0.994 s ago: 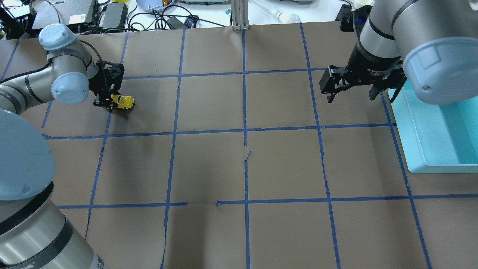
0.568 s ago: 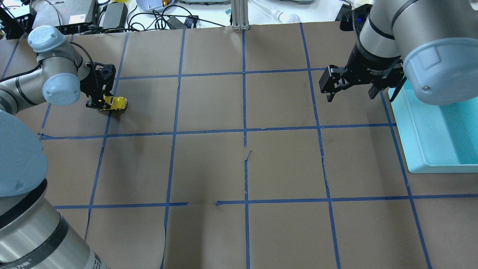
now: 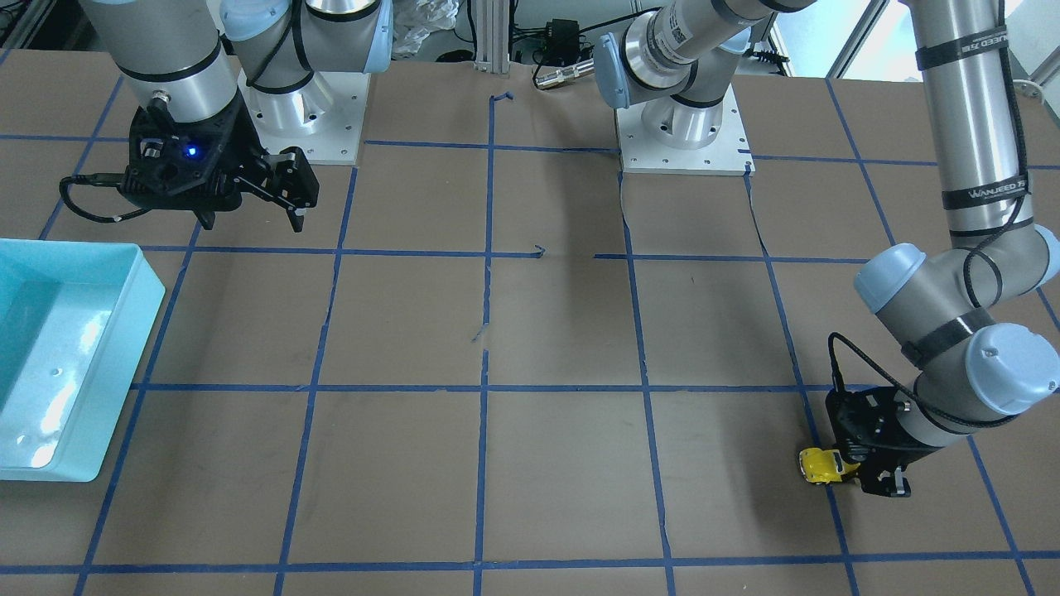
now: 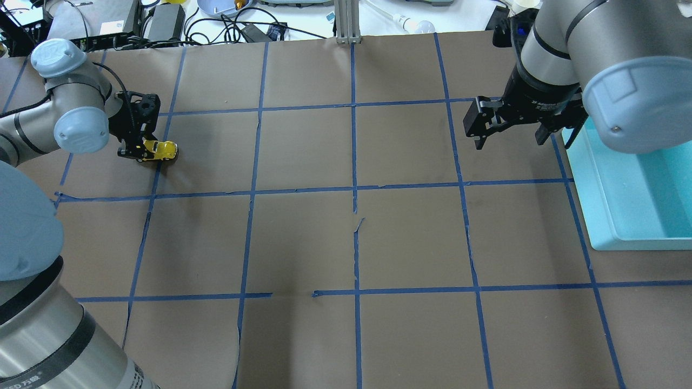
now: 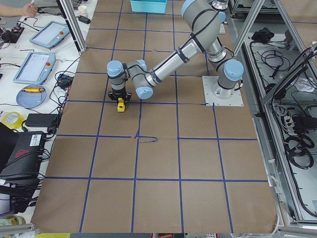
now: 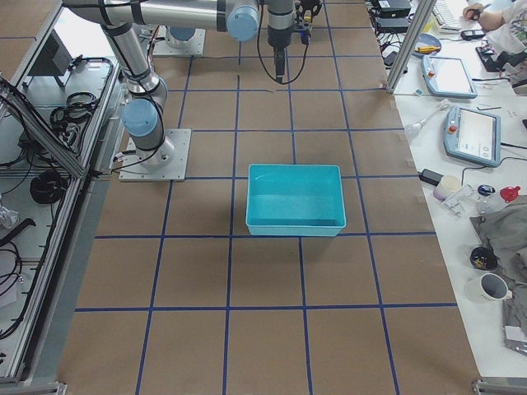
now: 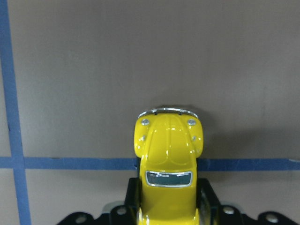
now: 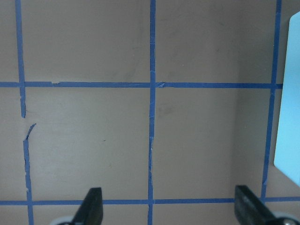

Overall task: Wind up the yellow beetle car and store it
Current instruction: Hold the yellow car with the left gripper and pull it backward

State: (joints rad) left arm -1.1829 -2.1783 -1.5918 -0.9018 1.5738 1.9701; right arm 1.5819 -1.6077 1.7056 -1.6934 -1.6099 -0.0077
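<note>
Since 1.0 s ago the black two-finger left gripper (image 4: 138, 154) has slid toward the table's left edge in the overhead view, taking the tiny glossy yellow beetle car (image 4: 162, 150) w/ it, tail first; the right arm hasn't budged. Now the car sits far out on the robot's left, on the far side of the brown paper-covered table (image 4: 303, 243), straddling one of the blue tape lines (image 4: 248, 216) of the grid. It looks down on the paper, shadow tight under its nose, though wheel contact can't be confirmed. Long axis runs approx. across the table, left to right, nose aimed at the table's ctr and the robot's right, tail inside the gripper. The left wrist cam looks along the roof: windscreen, rounded bonnet and silver front bumper point straight away from the gripper, tape line crossing under the body at right angles. Left fingers are pinched narrow on the car's rear flanks, the front half sticking out free. The black right gripper (image 4: 509, 142) hangs above the paper well apart from the car, fingers spread wide w/ nothing btwn them, just beside the near corner of the shallow teal plastic bin (image 4: 589, 205) at the table's right edge.
</note>
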